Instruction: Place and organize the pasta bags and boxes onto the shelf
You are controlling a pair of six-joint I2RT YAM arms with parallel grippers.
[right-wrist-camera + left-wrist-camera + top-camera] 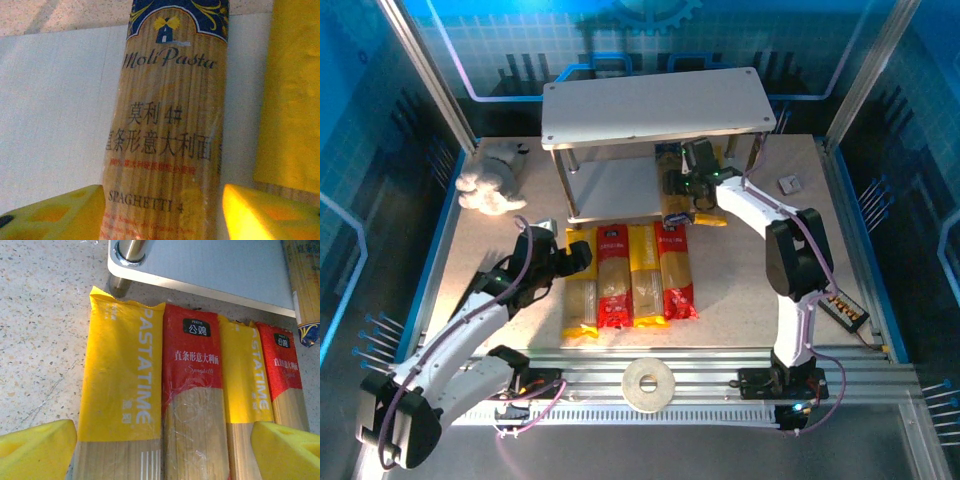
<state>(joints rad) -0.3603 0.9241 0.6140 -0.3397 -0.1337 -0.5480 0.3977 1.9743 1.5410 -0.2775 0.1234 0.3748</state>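
left pincer (160,452): released above tabletop (40,340) packs (192,405)
right pincer (162,210): released astride clear pack (170,125)
risk: clear pack overhangs shelf (55,100), could slide off

White arms (460,335) with black joints (790,260), lilac cables (523,262), yellow wedge-shaped pincer fingertips (285,450).

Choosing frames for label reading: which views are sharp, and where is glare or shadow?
Top external: the shelf shades its own lower tier, print too small. Left wrist: sharp, yellow pack and red pack legible, slight film glare. Right wrist: warm, soft, clear pack readable.
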